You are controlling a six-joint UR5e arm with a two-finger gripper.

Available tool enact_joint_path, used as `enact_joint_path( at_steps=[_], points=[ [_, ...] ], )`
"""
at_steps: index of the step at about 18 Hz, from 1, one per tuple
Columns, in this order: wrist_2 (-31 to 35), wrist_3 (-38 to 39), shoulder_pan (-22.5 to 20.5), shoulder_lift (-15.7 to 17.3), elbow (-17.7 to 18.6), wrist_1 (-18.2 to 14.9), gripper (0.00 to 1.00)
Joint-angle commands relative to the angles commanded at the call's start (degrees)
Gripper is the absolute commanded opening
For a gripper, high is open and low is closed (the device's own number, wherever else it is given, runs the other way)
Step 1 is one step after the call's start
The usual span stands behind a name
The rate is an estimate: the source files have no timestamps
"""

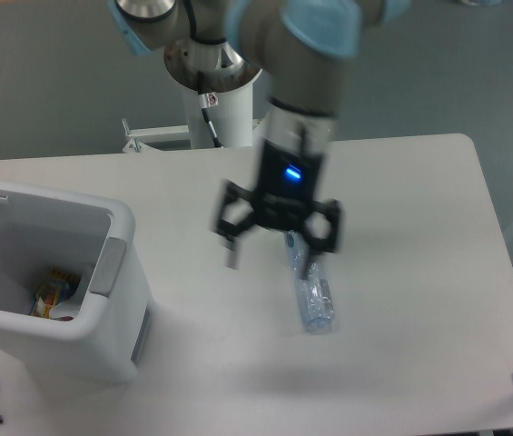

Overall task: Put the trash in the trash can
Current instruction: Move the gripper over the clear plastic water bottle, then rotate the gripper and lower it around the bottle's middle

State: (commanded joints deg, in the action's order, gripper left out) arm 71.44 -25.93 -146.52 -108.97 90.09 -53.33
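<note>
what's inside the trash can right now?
In the trash can: a colourful packet and something white beside it near the bottom. The near wall hides the rest of the floor.

Tool (270,258) pointing down, fingers spread wide (motion-blurred), holding nothing.

arm (292,54): grey round segments, light blue caps at the joints | base (212,68): shiny metal flange on a white post, thin cable down its front | wrist: silver-grey cylinder | gripper (270,257): black, blue light glowing on the body, two dark fingers, blurred
</note>
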Motion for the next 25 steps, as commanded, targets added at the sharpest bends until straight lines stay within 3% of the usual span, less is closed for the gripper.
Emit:
enact_joint_path(
  at_steps=[2,4,9,13,25],
  points=[
    [0.9,-0.17,0.18,-1.5,-1.41,-5.79,1.0],
    [1.24,-0.26,0.18,-3.25,-2.11,-7.92,1.0],
    [7.3,-0.26,0.7,-7.3,-4.05,-7.84,1.0],
    [13.98,-0.17,3.51,-10.47,-5.72,-8.1,1.0],
    [22.32,-0.26,5.8,-13.54,-4.84,-7.23,1.0]
  ],
)
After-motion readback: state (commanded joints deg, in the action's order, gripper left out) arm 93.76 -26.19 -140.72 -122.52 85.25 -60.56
